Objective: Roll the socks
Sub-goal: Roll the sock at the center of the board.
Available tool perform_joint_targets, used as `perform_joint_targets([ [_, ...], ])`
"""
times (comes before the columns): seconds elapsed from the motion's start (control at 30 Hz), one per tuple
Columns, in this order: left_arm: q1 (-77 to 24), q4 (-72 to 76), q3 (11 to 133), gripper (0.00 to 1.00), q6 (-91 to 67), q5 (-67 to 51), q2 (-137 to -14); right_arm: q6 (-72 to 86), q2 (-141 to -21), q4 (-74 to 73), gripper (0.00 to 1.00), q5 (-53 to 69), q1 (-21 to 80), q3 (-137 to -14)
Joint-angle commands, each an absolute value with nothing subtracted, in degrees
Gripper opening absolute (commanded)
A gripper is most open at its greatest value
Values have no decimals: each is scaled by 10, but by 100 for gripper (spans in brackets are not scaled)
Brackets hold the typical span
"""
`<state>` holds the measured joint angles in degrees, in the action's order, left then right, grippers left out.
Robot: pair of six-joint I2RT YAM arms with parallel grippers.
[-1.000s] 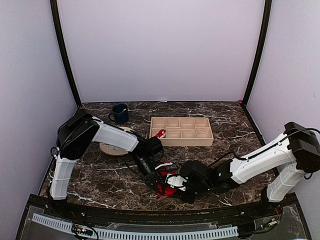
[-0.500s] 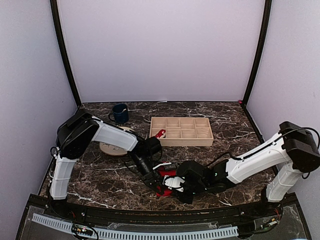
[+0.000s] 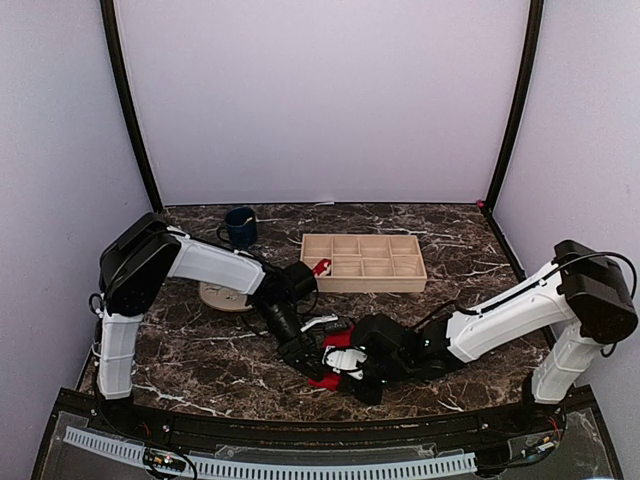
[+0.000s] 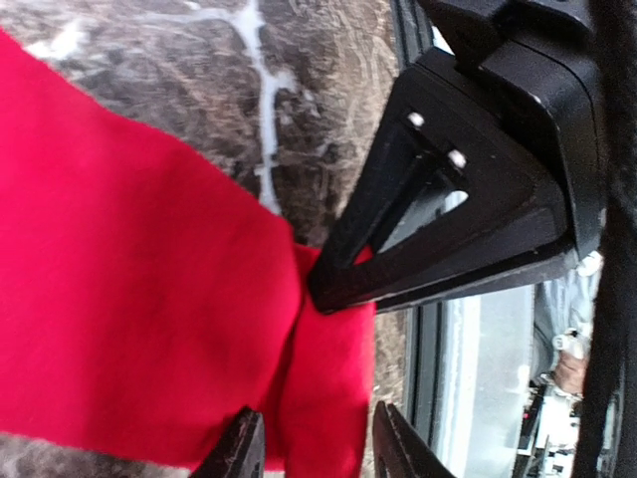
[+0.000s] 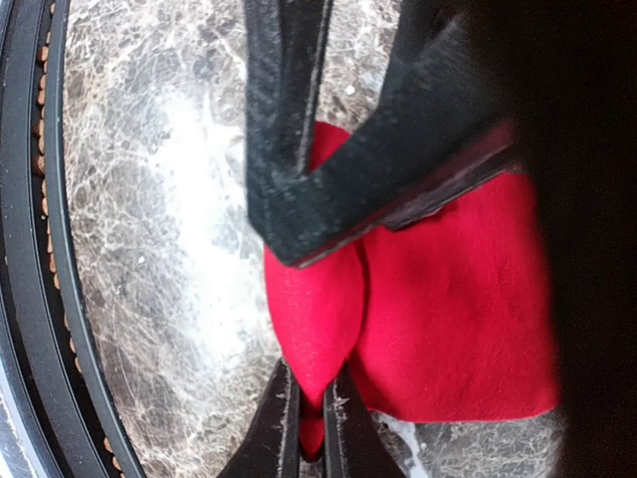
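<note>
The red socks (image 3: 338,342) lie bunched on the marble near the front edge, between the two grippers. In the left wrist view the socks (image 4: 129,269) fill the left side. My left gripper (image 4: 317,453) stands open, its jaws either side of a loose fold without squeezing it. My right gripper (image 5: 309,428) is shut, pinching the pointed tip of a fold of the socks (image 5: 448,299). From above, the left gripper (image 3: 305,352) and right gripper (image 3: 338,365) almost touch over the fabric. Their black fingers cover part of it.
A wooden compartment tray (image 3: 362,263) sits at the back centre with a small red item (image 3: 320,266) at its left edge. A dark blue mug (image 3: 240,226) stands at the back left. A beige plate (image 3: 215,297) lies partly under the left arm. The table's front rail (image 5: 30,249) is close.
My right gripper's jaws have closed on the sock fold and moved slightly left. My left gripper's jaws have spread apart, letting go of the fabric.
</note>
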<state>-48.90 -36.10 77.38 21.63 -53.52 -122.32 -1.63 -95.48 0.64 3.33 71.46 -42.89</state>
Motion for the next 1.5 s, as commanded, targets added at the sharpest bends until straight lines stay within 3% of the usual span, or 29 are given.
perform_joint_targets([
  [0.0, -476, -351, 756, 40, 205, -442, -1197, -3, -970, -25, 2, 57, 701, -444],
  [0.5, -465, -355, 755, 40, 196, -429, -1156, 65, -979, -37, 2, 119, 662, -462],
  [0.73, -457, -340, 742, 40, 181, -365, -1147, 82, -978, -29, 1, 130, 657, -454],
  [1.47, -450, -121, 585, 41, 88, -206, -978, 98, -1022, -54, 1, 209, 630, -480],
])
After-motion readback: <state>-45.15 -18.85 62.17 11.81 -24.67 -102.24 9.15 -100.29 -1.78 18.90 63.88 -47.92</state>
